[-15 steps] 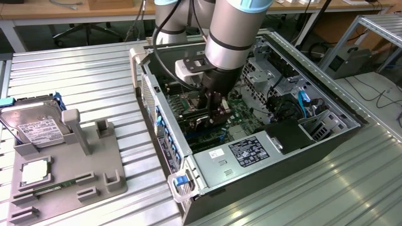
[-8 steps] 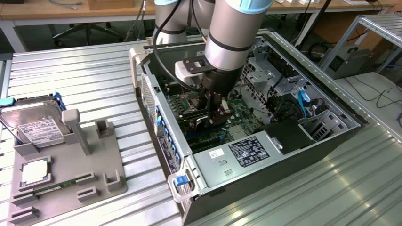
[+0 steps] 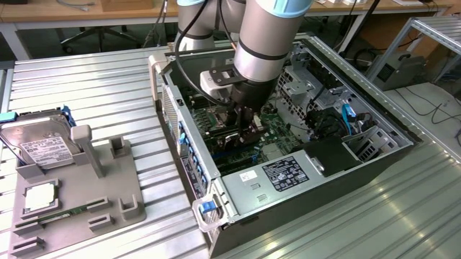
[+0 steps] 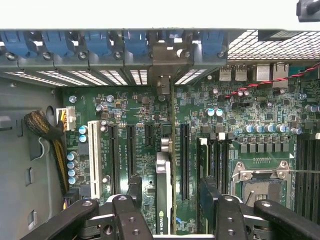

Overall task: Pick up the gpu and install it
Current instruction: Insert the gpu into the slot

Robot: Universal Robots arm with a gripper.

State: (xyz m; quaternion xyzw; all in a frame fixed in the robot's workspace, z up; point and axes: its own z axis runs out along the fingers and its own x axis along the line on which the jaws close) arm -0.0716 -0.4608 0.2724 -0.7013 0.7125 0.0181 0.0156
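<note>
GPU (image 4: 163, 192) is seen edge-on in the wrist view, a thin dark card with a green logo on its upper edge. It stands upright on the green motherboard (image 4: 132, 107) among the long black expansion slots. Its silver bracket end is set against the case's rear wall, below a row of blue slot latches (image 4: 95, 42). The gripper (image 4: 171, 185) is held over the card with its jaws spread wide, one black finger (image 4: 134, 187) on each side. A gap is left on both sides, so the card is not gripped or touched. A white slot (image 4: 93, 155) and the open CPU socket (image 4: 260, 177) are found on either side of the card.

In the exterior view, the gripper (image 3: 243, 127) is lowered deep into the open computer case (image 3: 331, 178), which lies on its side on a ribbed metal table (image 3: 94, 86). At the exterior view's left, a grey fixture (image 3: 115, 194) is placed on the table; a hard drive (image 3: 43, 144), a processor chip (image 3: 43, 197) and a green RAM stick (image 3: 61, 215) are kept on it.
</note>
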